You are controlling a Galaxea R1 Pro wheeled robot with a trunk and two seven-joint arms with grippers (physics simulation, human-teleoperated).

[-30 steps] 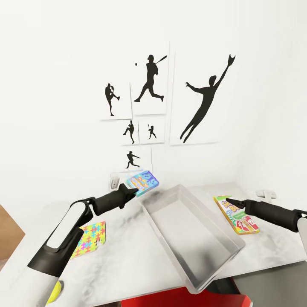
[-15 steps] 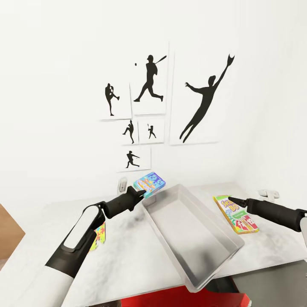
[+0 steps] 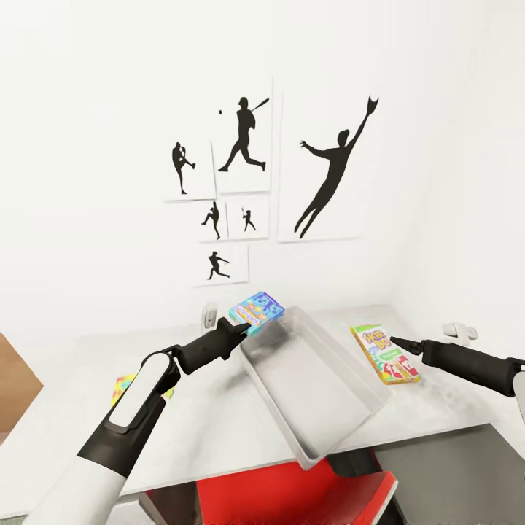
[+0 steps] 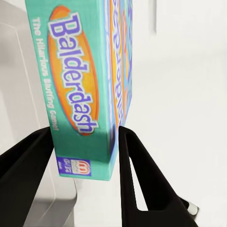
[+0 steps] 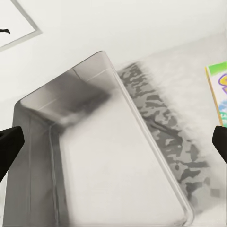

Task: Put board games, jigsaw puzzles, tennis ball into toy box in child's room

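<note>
My left gripper (image 3: 239, 330) is shut on a teal Balderdash board game (image 3: 256, 311), held in the air over the far left corner of the grey toy box (image 3: 313, 379). In the left wrist view both black fingers (image 4: 135, 175) clamp the game's (image 4: 87, 85) lower end. A Skip-Bo board game (image 3: 384, 353) lies flat on the table (image 3: 219, 408) right of the box. My right gripper (image 3: 397, 341) hovers open at its near edge, its fingers (image 5: 9, 146) spread wide. One jigsaw puzzle (image 3: 122, 382) peeks out beside my left arm. The tennis ball and bed are out of view.
The toy box overhangs the table's front edge at an angle. A red chair (image 3: 292, 488) stands under the table below it. Small white objects sit at the back wall (image 3: 210, 315) and far right (image 3: 458, 330). Athlete silhouette pictures (image 3: 328, 175) hang on the wall.
My left gripper has carried the Balderdash game up and rightward to the box's far corner. The camera then shifted, so the whole scene slid left. The right arm stayed put.
</note>
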